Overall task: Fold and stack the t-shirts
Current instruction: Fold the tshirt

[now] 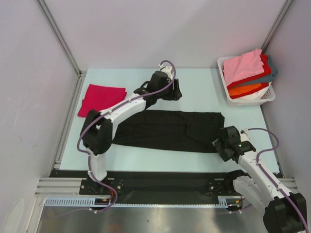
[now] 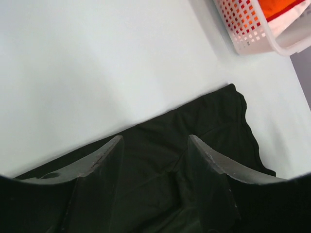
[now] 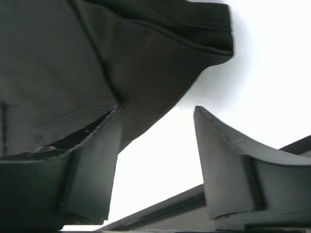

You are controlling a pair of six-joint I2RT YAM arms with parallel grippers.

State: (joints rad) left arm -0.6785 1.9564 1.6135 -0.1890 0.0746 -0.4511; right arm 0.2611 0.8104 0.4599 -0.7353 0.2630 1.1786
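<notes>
Right gripper (image 1: 224, 143) sits closest in, at the near right corner of the black t-shirt (image 1: 170, 130). Right wrist view: jaws apart with bare desk (image 3: 272, 73) showing through the gap, nothing pinched. The inner jaw is right at the shirt's (image 3: 73, 48) edge and cloth overlaps it in that view; can't tell if it touches.

Black t-shirt is a long strip folded lengthwise, lying flat and running left to right across the middle of the desk (image 1: 204, 87). Its right end, with a hemmed corner, lies by the right gripper. Its left end passes under the left arm's forearm in the top view.

Left gripper (image 1: 175, 90) is past the shirt's far edge, about mid-desk, well apart from the right one. Left wrist view: jaws (image 2: 154, 138) spread, empty, and black cloth (image 2: 204, 121) fills the gap behind them. They look clear of the fabric, well above it.

Magenta-red t-shirt (image 1: 102, 98) lies folded into a neat rectangle at the far left of the desk, apart from the black one.

Far right corner has the white slatted basket (image 1: 222, 73), with more shirts piled in it:
- pink shirt (image 1: 243, 65) on top
- red shirt (image 1: 265, 65) and teal shirt (image 1: 271, 73) sticking out at the right
- orange shirt (image 1: 245, 90) lower down

Left wrist view also catches the basket's (image 2: 243, 29) corner, with orange (image 2: 277, 7) visible inside.
</notes>
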